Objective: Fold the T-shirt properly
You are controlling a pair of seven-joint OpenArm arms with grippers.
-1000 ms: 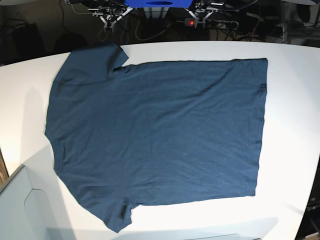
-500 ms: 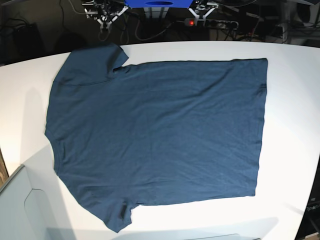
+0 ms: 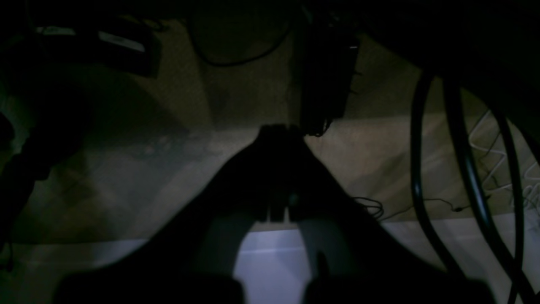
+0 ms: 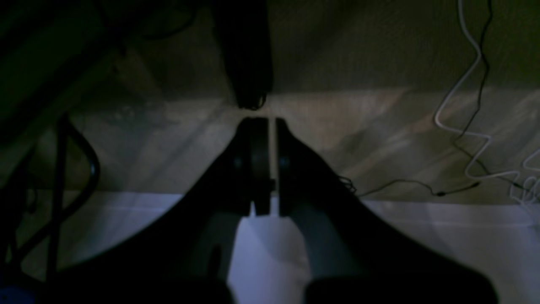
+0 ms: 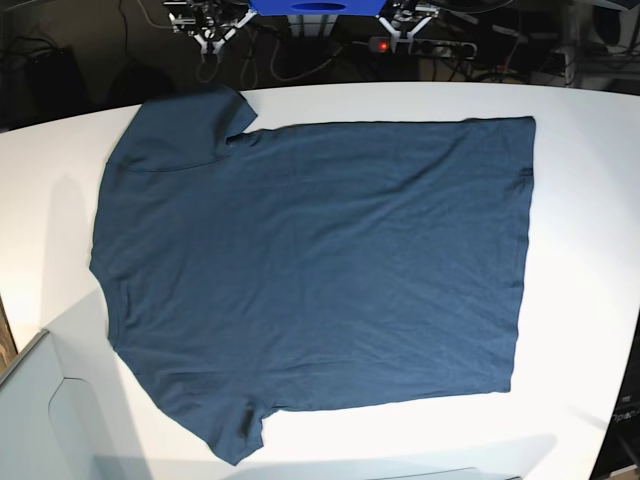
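Note:
The dark navy-teal T-shirt [image 5: 320, 260] lies spread flat on the white table [image 5: 580, 200], neck end to the left, hem to the right, one sleeve at the top left and one at the bottom left. Both arms sit behind the table's far edge, well away from the cloth. My right gripper [image 5: 210, 30] is at the top left of the base view and my left gripper [image 5: 402, 26] at the top right. In the wrist views, the left gripper [image 3: 278, 131] and right gripper [image 4: 265, 123] are both shut and empty, over dim floor. The T-shirt is out of both wrist views.
A power strip with a red light [image 5: 420, 45] and loose cables lie behind the far edge. A blue arm base [image 5: 315, 6] is at top centre. A pale grey panel [image 5: 30, 420] stands at the bottom left corner. Dark cables [image 3: 460, 160] hang beside the left wrist.
Both grippers are still about where they were at the top edge of the base view. The T-shirt has not moved.

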